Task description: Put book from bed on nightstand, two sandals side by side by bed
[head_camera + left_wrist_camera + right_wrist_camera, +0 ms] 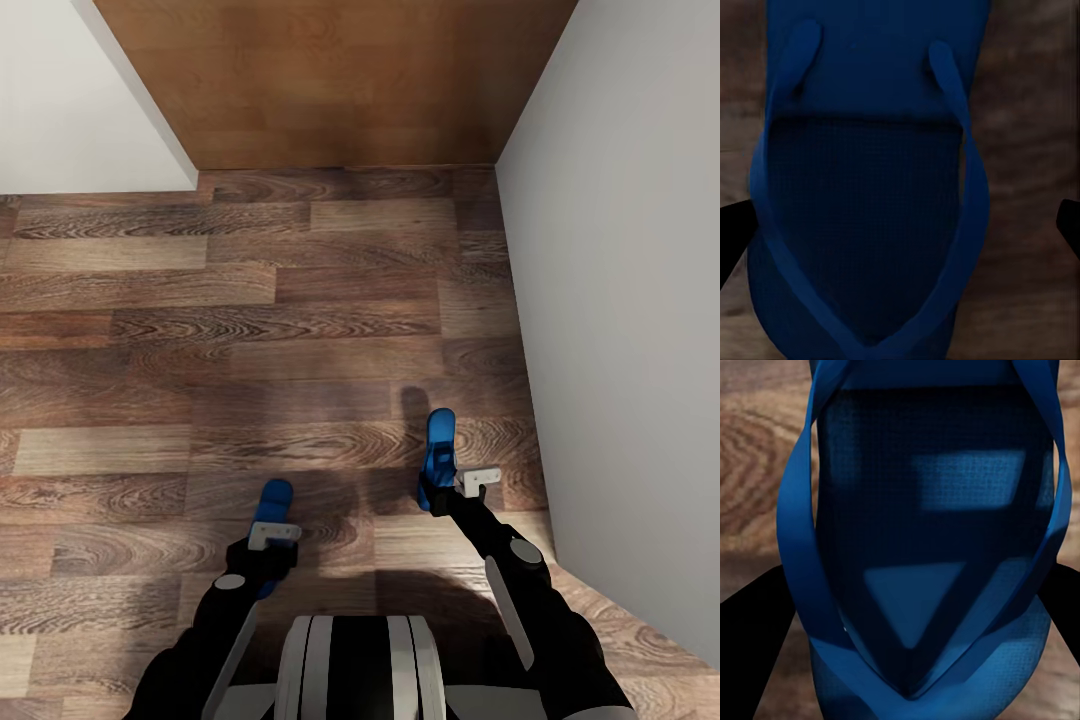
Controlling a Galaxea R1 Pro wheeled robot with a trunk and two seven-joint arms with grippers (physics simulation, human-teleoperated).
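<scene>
The right arm carries a blue sandal low over the wood floor: left end effector (272, 520) open around the left sandal (870, 187), right end effector (440, 480) clamped on the right sandal (930, 547). Looks light, bendy foam w/ floppy straps; grip sole edges, not straps.

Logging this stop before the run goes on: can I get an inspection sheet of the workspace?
Surface: brown wood-plank floor, bare ahead.
Job's things: one blue sandal at the left tool, another blue sandal at the right tool; both sandals seen strap side up in the wrist views.
Clutter: nothing seen.
Grippers: left tool and right tool each with dark fingers either side of a sandal; grip cannot be confirmed.
Cables: nothing seen.
Surroundings: white wall on the right, white wall at the far left, brown wooden panel ahead.
</scene>
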